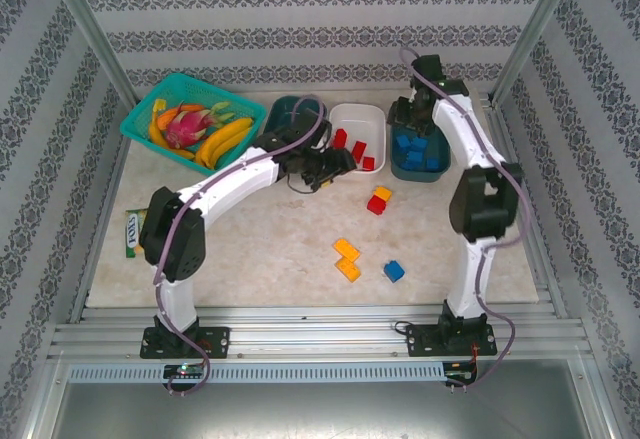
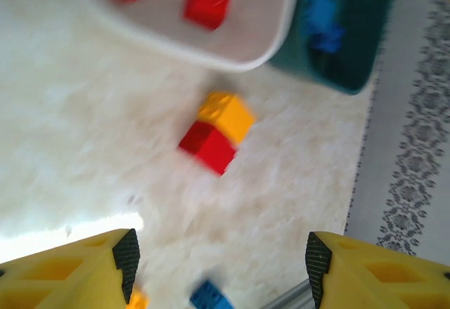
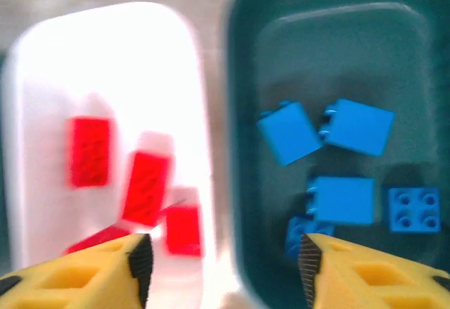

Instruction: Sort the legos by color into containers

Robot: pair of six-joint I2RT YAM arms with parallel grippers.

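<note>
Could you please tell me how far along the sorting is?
Done: red bricks lie in the white tub, blue bricks in the right teal tub. In hand: nothing; left tool and right tool gape open. Left on the table: a red-yellow pair, orange bricks, one blue brick.

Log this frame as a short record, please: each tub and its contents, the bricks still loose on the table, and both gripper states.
white tub: red bricks
right teal tub: blue bricks
left teal tub: contents hidden behind the left arm
loose on table: red-and-yellow pair, orange bricks, blue brick
left gripper: open, empty, red-and-yellow pair ahead of it
right gripper: open, empty, above the white and right teal tubs
</note>
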